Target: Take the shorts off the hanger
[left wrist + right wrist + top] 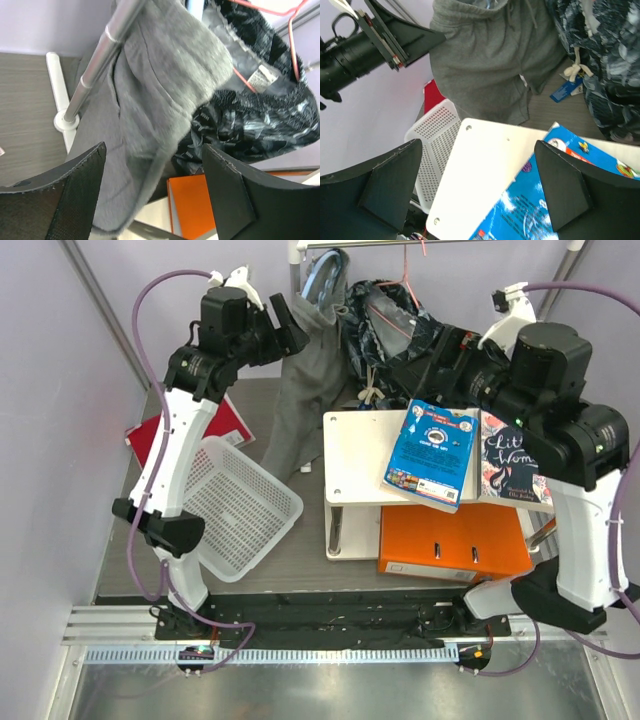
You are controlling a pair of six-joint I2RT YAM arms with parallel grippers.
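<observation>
We were at the approach: the shorts (pixel 260 120) hung on the hanger (pixel 293 50) below the rail (pixel 107 37). The left gripper (pixel 155 150) and right gripper (pixel 477 145), both below the rail, had jaws spread and empty. Next, we judged, 1 had to pinch the grey shorts (pixel 300 390).

The left hand (pixel 154 147) gapes before the grey shorts (pixel 150 100), marbled shorts (pixel 260 125) on the pink hanger (pixel 294 50) beyond.

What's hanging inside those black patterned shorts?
A thin pink hanger: bits of its wire show at the waistband of the shorts. The rest is covered by fabric.
</observation>
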